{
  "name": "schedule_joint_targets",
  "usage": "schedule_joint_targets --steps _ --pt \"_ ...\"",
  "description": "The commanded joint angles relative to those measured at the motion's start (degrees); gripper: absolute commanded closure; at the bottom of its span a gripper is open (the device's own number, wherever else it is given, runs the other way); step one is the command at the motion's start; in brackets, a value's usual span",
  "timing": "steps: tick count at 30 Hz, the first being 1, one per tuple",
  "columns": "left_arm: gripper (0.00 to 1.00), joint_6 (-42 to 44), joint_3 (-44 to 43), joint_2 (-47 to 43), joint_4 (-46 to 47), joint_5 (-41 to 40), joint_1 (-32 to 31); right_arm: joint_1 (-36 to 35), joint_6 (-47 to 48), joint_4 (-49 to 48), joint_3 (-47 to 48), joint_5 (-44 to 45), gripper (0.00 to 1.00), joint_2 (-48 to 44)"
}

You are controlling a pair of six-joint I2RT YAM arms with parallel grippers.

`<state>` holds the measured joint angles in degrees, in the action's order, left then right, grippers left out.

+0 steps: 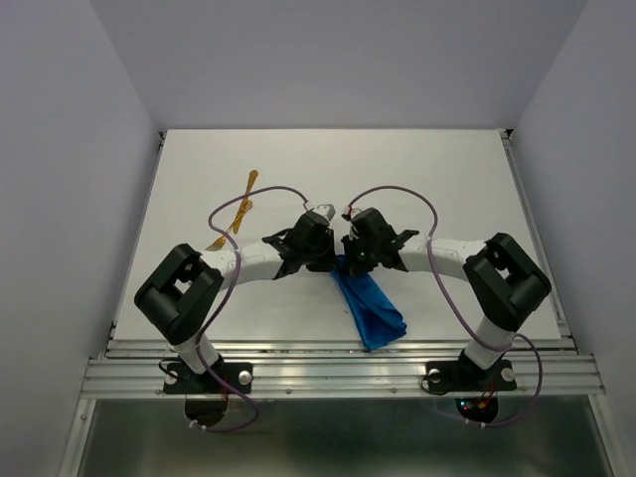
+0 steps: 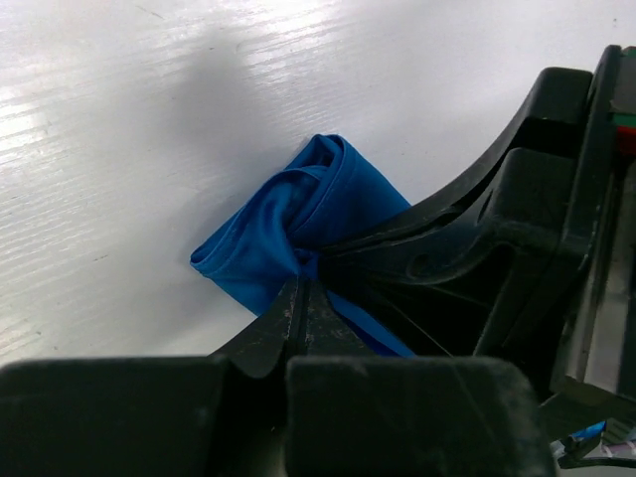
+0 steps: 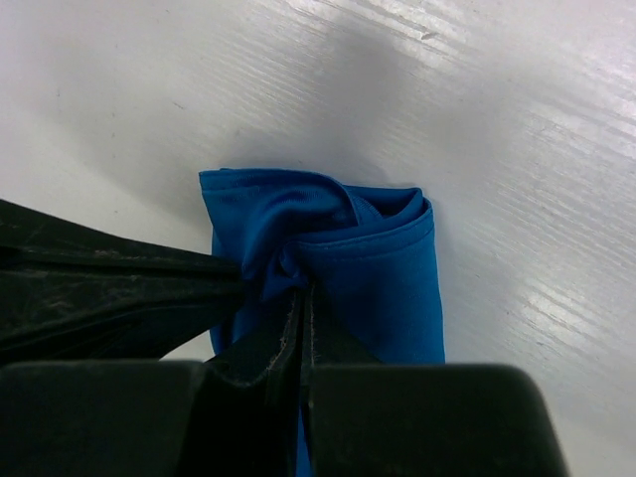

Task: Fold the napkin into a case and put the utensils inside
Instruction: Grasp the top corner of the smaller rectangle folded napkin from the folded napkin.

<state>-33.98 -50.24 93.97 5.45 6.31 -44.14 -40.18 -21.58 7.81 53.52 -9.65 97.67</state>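
Left claw (image 2: pixel 303 286) and right claw (image 3: pixel 298 290) are both clamping the napkin (image 3: pixel 373 263), cloth bunching ahead of their tips. Looking soft, limp; gripping folded edges seems safest.

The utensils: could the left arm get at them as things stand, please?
Likely not yet: the left gripper is shut on the napkin. Once freed, the utensils lie unobstructed nearby.

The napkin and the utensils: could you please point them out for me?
napkin (image 1: pixel 371 306): top external view, middle of the folded blue strip.
utensils (image 1: pixel 241 210): top external view, middle of the orange shafts.
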Motion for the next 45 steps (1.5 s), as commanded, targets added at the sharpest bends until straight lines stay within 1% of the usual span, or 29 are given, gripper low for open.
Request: schedule_joint_targets --steps 1,8,14,18,19,22,25,27,29,30,32,33,36,38,39,40,41,42,45 --pt "1.00 -1.2 0.0 -1.0 4.2 1.7 0.4 -0.4 1.4 1.2 0.6 -0.4 0.99 1.3" --pt "1.00 -0.9 -0.1 -0.7 5.1 4.1 0.4 -0.4 -0.7 2.4 2.4 3.8 0.99 3.6" --pt "1.00 -0.4 0.0 0.1 5.3 4.9 0.4 -0.4 -5.3 0.2 2.8 5.3 0.99 2.8" --pt "1.00 -0.1 0.1 0.4 5.3 5.1 0.4 -0.4 -10.0 -6.8 -0.1 5.6 0.99 -1.2" --pt "1.00 0.0 0.3 0.6 5.4 5.3 0.4 -0.4 -10.8 -10.5 -0.9 5.5 0.99 -1.9" --pt "1.00 0.3 0.4 0.9 5.4 5.5 0.4 -0.4 -12.9 -14.2 -2.0 5.3 0.99 -3.8" --pt "1.00 0.4 0.6 1.2 5.9 5.8 0.4 -0.4 -13.6 -19.0 -3.3 5.1 0.99 -3.5" --pt "1.00 0.8 0.3 2.0 5.8 6.2 0.4 -0.4 -13.6 -18.8 -1.9 3.5 0.99 -1.3" --pt "1.00 1.0 -0.3 2.7 5.4 6.0 0.4 -0.4 -13.5 -18.2 -1.3 1.4 0.96 -0.6" --pt "1.00 1.2 -0.6 2.8 5.2 5.8 0.5 -0.4 -13.5 -18.2 -1.5 1.0 0.91 -0.5" --pt "1.00 1.5 -0.9 2.8 4.8 5.4 0.5 -0.4 -13.5 -17.7 -1.9 0.8 0.85 -1.3" --pt "1.00 1.5 -1.0 2.9 4.8 5.4 0.6 -0.4 -13.2 -17.4 -2.0 0.7 0.76 -1.7" --pt "1.00 1.8 -1.1 2.8 4.6 5.4 1.1 -0.4 -12.2 -14.9 -1.8 0.0 0.63 -3.2" --pt "1.00 2.1 -1.2 2.9 4.4 5.5 1.2 -0.4 -11.9 -13.9 -2.4 0.1 0.60 -4.9" --pt "1.00 2.1 -1.3 2.9 4.1 5.6 1.2 -0.4 -11.8 -14.0 -3.1 0.4 0.56 -5.9" --pt "1.00 2.2 -1.3 2.8 4.0 6.2 1.3 -0.4 -12.0 -15.6 -5.2 0.8 0.55 -7.0" --pt "1.00 2.2 -1.1 2.8 4.0 6.2 1.3 -0.4 -12.2 -16.6 -5.3 1.0 0.53 -8.0" --pt "1.00 2.3 -1.1 2.7 4.0 6.3 1.3 -0.4 -12.7 -17.4 -7.4 1.6 0.53 -9.7" --pt "1.00 2.8 -1.4 3.0 3.5 6.4 1.6 -0.4 -13.3 -18.2 -9.6 1.1 0.53 -12.0"
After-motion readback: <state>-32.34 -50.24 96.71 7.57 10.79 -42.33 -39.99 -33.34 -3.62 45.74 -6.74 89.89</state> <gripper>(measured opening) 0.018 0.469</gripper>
